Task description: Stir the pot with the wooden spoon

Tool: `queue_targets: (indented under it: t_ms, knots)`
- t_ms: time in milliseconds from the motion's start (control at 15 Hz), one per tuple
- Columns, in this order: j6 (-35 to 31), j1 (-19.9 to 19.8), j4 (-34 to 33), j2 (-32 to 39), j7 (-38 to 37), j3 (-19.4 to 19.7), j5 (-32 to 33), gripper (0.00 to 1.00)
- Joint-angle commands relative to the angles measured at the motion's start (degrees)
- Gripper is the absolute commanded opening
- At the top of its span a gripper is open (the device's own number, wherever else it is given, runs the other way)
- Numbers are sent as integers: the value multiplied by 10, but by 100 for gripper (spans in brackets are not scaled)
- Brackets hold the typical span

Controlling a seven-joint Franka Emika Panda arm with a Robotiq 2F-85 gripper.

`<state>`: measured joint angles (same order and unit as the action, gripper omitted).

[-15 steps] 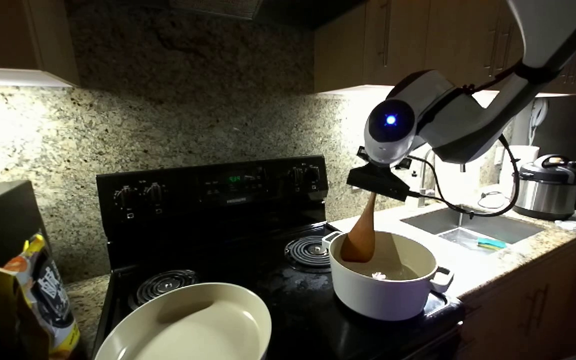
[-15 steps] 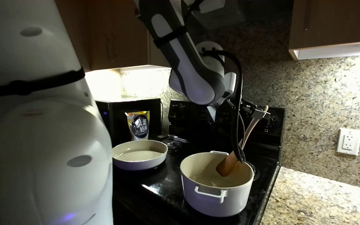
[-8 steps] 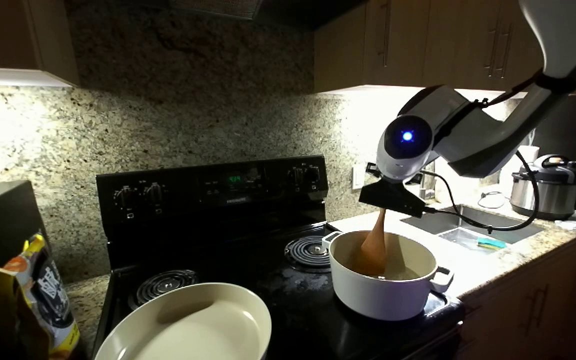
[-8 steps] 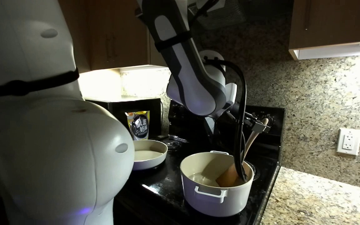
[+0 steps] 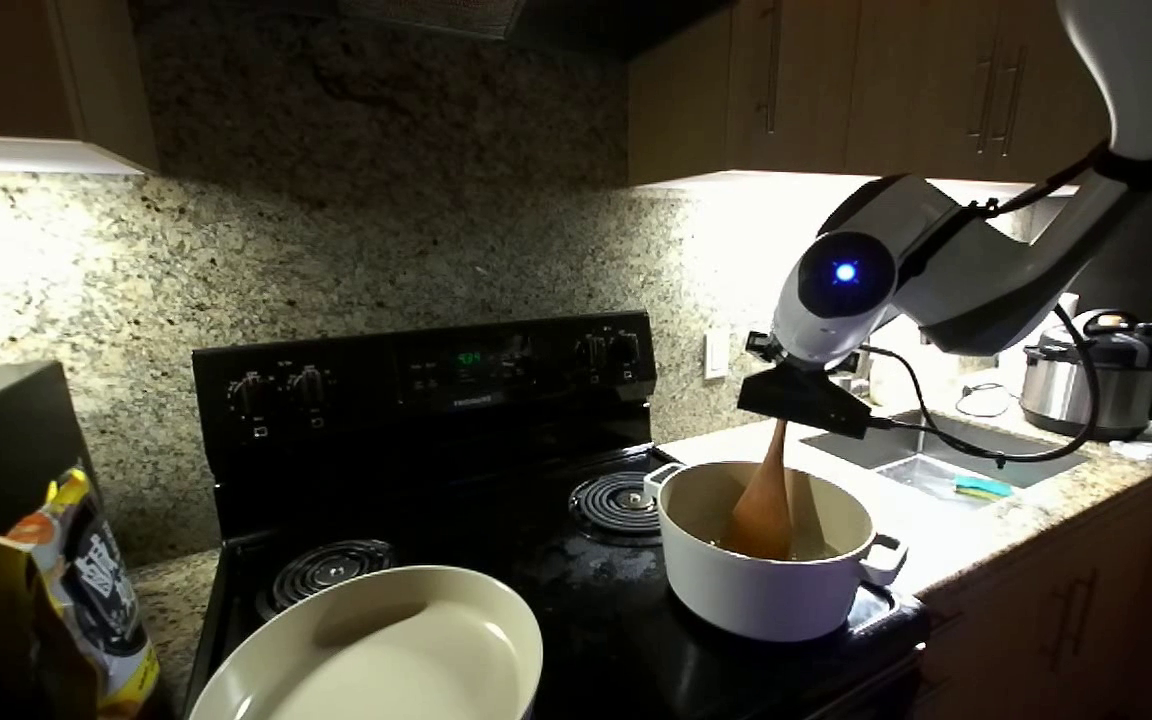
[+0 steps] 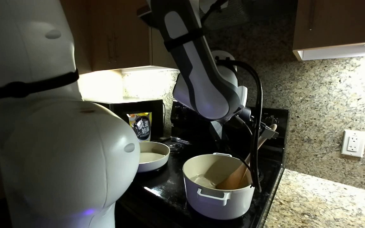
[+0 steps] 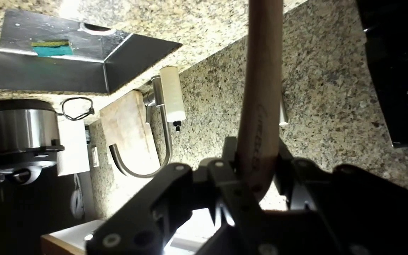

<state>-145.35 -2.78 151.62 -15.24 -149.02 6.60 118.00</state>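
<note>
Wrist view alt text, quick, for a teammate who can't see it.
The gripper clamps the wooden spoon by its handle, the far end out of frame above. Behind, upside down at left: a steel cooker, a faucet and a sink holding a sponge.

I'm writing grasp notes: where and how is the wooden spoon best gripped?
Probably high on the wooden spoon's handle, from the side, fingers straddling it: there it is slim and clear of the pot; its broad head is down inside.
</note>
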Motion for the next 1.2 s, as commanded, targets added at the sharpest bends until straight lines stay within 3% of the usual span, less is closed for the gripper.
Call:
queue_targets:
  t_ms: [0, 267, 600, 1133]
  knots:
    - [-25, 18, 9, -3, 13, 9, 28, 7]
    - [-45, 40, 19, -6, 20, 1, 24, 7]
    - [-23, 65, -3, 8, 9, -10, 16, 7]
    - [1, 55, -40, 33, 4, -1, 17, 7]
